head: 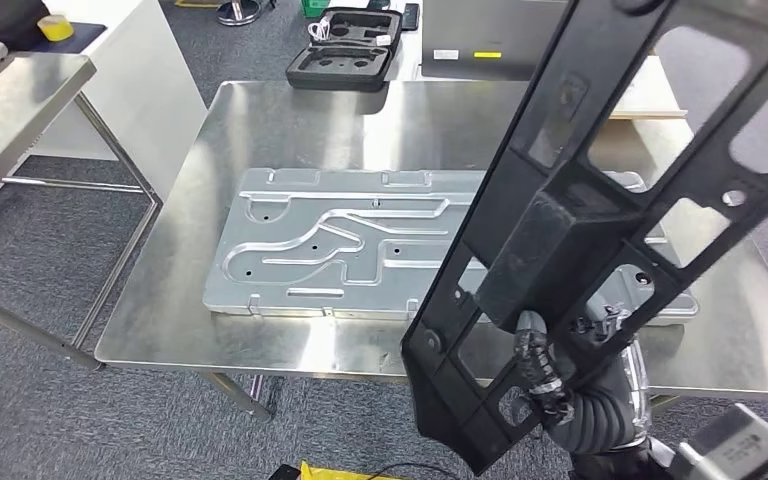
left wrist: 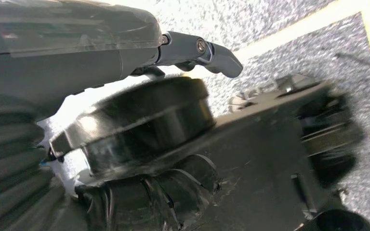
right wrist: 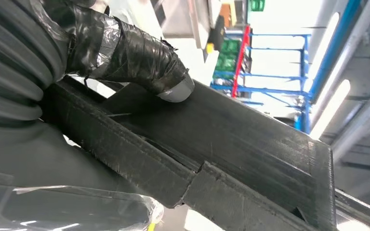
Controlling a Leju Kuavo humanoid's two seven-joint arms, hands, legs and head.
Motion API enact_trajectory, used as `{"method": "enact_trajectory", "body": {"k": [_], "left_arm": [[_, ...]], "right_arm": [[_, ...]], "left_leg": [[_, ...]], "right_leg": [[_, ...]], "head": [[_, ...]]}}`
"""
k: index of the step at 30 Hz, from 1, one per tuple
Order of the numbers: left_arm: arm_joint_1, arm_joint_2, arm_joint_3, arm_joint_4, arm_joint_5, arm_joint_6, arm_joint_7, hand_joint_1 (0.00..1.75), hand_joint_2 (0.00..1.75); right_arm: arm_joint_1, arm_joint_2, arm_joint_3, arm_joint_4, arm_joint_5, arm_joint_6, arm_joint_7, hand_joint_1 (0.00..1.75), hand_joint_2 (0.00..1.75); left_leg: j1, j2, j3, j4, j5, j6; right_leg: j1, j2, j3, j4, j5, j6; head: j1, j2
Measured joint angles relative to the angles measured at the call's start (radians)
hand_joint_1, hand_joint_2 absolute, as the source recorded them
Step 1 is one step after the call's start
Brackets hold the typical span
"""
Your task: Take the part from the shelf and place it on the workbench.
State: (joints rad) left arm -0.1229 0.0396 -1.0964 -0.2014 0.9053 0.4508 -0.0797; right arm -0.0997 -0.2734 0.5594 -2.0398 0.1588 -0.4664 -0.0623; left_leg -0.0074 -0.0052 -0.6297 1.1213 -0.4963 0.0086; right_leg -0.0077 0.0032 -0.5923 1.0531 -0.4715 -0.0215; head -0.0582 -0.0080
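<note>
The right hand [head: 550, 365] grips the near end of a long black part [head: 600, 200], held tilted above the workbench [head: 290, 120].

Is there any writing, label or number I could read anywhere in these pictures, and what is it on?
No text is readable in any view.
A white label with a yellow patch on the grey box behind the workbench: too small and blurred to read.
The black part gripped by the right hand, the stamped metal plate and the open black case: no lettering visible.
</note>
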Motion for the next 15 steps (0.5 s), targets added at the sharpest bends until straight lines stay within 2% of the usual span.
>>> {"method": "enact_trajectory", "body": {"k": [2,4,6,8,10,11,12,13,15], "left_arm": [[-0.002,0.003,0.0,0.0,-0.004,0.002,-0.001,0.0,1.75],[-0.002,0.005,0.0,0.0,-0.015,0.006,-0.001,0.0,1.75],[-0.004,0.006,-0.002,0.0,-0.032,0.012,-0.003,0.0,1.75],[-0.012,0.008,-0.003,0.0,-0.049,0.017,-0.004,0.0,1.75],[-0.022,0.009,-0.005,0.0,-0.064,0.019,-0.004,0.0,1.75],[-0.025,0.009,-0.009,0.0,-0.071,0.018,-0.002,0.0,1.75],[-0.028,0.009,-0.014,0.0,-0.079,0.016,0.002,0.0,1.75],[-0.03,0.009,-0.019,0.0,-0.086,0.013,0.006,0.0,1.75],[-0.035,0.009,-0.03,0.0,-0.102,0.008,0.017,0.0,1.75]], "right_arm": [[-0.008,-0.005,-0.008,-0.005,0.025,0.002,0.011,1.75,1.75],[-0.027,-0.016,-0.015,-0.007,0.076,0.016,0.056,1.75,1.75],[-0.073,-0.041,-0.025,-0.009,0.145,0.053,0.135,1.75,1.75],[-0.131,-0.074,-0.037,-0.01,0.211,0.099,0.214,1.75,1.75],[-0.18,-0.106,-0.047,-0.006,0.28,0.146,0.282,1.75,1.75],[-0.203,-0.121,-0.049,-0.002,0.319,0.17,0.313,1.75,1.75],[-0.228,-0.136,-0.05,0.003,0.358,0.193,0.342,1.75,1.75],[-0.256,-0.151,-0.05,0.009,0.397,0.218,0.367,1.75,1.75],[-0.319,-0.179,-0.05,0.025,0.466,0.271,0.409,1.75,1.75]], "left_leg": [[-0.007,0.0,0.028,-0.082,0.03,0.014],[-0.014,0.0,0.033,-0.098,0.032,0.024],[-0.009,0.004,0.044,-0.114,0.047,0.03],[-0.004,0.008,0.052,-0.128,0.055,0.037],[-0.003,0.008,0.05,-0.128,0.055,0.042],[-0.003,0.007,0.049,-0.126,0.055,0.042],[-0.002,0.007,0.048,-0.123,0.054,0.041],[0.0,0.006,0.047,-0.119,0.052,0.038],[0.004,0.005,0.043,-0.104,0.044,0.029]], "right_leg": [[-0.001,0.0,0.003,-0.004,-0.001,0.007],[-0.004,0.001,0.002,-0.008,0.001,0.018],[-0.004,0.001,-0.004,0.007,-0.01,0.027],[-0.003,0.001,-0.04,0.086,-0.055,0.034],[-0.003,0.001,-0.103,0.216,-0.113,0.04],[-0.005,0.001,-0.126,0.26,-0.123,0.043],[-0.008,0.001,-0.133,0.271,-0.115,0.047],[-0.012,0.0,-0.12,0.242,-0.088,0.052],[-0.02,0.001,-0.059,0.115,-0.023,0.062]], "head": [[-0.001,0.0],[-0.004,0.0],[-0.005,0.0],[-0.003,0.0],[-0.003,0.0],[-0.002,0.0],[-0.002,0.0],[-0.002,0.0],[-0.002,0.0]]}}
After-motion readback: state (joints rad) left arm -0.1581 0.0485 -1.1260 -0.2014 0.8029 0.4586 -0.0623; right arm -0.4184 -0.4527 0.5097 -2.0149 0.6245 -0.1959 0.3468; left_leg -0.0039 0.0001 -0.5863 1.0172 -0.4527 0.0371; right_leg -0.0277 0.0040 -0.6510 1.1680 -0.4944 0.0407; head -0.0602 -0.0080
